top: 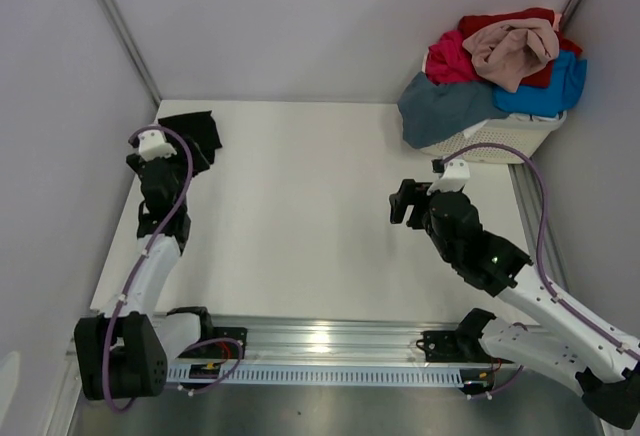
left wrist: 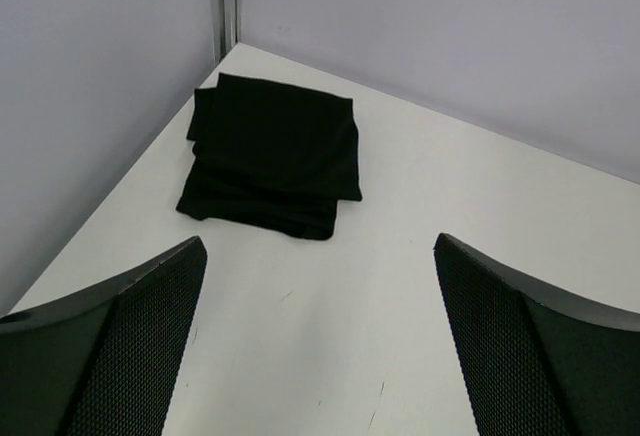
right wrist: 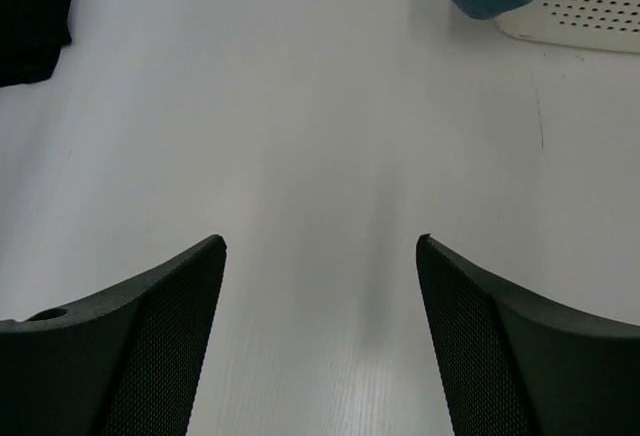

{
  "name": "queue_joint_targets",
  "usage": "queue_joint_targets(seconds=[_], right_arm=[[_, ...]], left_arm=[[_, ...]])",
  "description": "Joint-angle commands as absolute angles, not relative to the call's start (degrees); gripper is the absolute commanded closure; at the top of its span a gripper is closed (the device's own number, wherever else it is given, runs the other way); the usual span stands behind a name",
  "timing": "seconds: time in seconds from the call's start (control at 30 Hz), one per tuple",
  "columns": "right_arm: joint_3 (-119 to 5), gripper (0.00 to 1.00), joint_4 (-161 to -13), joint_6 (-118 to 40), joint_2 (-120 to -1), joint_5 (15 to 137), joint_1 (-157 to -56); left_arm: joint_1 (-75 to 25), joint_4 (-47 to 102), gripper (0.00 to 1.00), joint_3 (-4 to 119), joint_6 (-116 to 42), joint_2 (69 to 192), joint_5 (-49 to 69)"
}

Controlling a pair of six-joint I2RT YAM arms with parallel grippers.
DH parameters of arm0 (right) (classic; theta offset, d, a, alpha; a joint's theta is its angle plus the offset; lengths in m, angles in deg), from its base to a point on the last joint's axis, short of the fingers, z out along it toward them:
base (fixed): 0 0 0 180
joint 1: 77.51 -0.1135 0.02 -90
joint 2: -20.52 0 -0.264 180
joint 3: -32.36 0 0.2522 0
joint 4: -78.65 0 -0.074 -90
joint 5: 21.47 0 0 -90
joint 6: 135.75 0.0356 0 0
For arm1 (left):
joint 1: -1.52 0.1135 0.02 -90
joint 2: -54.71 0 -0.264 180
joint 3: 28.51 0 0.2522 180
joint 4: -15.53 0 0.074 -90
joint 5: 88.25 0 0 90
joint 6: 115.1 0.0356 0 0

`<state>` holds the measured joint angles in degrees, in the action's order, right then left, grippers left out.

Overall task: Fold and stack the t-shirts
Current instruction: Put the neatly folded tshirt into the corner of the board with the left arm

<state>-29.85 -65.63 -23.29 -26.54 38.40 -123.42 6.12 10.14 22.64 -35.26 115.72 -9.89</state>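
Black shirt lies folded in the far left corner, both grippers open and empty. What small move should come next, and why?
Probably the right gripper should reach toward the basket and go for the grey-blue shirt drooping over its near rim. The black shirt already lies folded, the left gripper near it is open and empty, and the right one, also open, is nearer the heap.

Matt cloth t-shirt (left wrist: 272, 156), smooth table (left wrist: 450, 186)

Your left arm (top: 160, 206) hides part of the black t-shirt (top: 200, 132) — and the basket (right wrist: 585, 16) runs off the right wrist view's corner.
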Motion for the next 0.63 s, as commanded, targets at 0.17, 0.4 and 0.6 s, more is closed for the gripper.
queue_joint_targets(seconds=[0.17, 0.4, 0.6], right_arm=[[-29.5, 0.19, -69.4, -24.0, -29.8, 32.5, -122.2], [-29.7, 0.19, -70.7, -23.5, -32.8, 33.1, -121.0], [-29.7, 0.18, -70.8, -23.5, -33.0, 33.2, -120.8]], left_arm=[[-3.5, 6.9, 0.01, 16.9, -36.5, 107.9, -18.0], [-12.2, 10.9, 0.01, 16.5, -34.4, 104.9, -21.4], [-20.0, 11.1, 0.01, 16.5, -30.8, 105.9, -25.3]])
